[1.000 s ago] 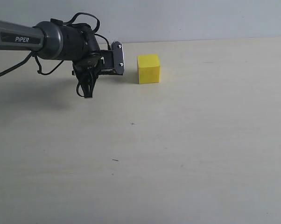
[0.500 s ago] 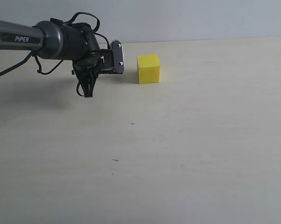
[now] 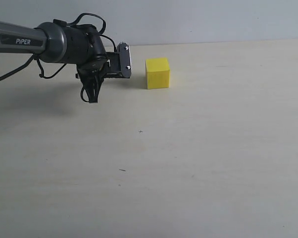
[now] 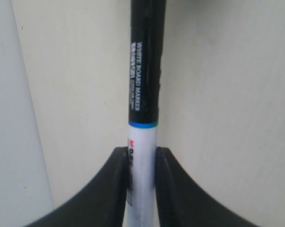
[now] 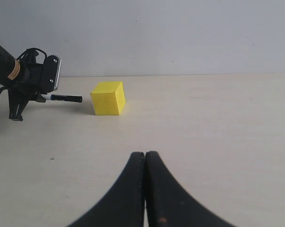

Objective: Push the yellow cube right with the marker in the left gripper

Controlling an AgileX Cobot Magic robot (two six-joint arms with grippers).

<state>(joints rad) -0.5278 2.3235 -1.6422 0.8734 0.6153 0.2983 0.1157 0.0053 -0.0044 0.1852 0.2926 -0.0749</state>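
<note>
The yellow cube [image 3: 157, 73] sits on the pale table, and also shows in the right wrist view [image 5: 108, 98]. My left gripper [image 3: 114, 76] is just left of it, low over the table, shut on the marker [image 4: 143, 85]. Its fingers [image 4: 118, 189] clamp the white barrel and the dark end sticks out ahead. In the right wrist view the marker [image 5: 63, 98] lies level, its black tip pointing at the cube with a small gap between them. In the exterior view the gripper body hides the marker. My right gripper [image 5: 145, 155] is shut and holds nothing, well in front of the cube.
The pale table [image 3: 198, 148] runs back to a grey wall [image 3: 213, 20] just behind the cube. Loose cables [image 3: 92, 94] hang under the left wrist. A few small dark specks [image 3: 140, 132] mark the tabletop.
The left gripper has barely shifted. The cube has not moved.
</note>
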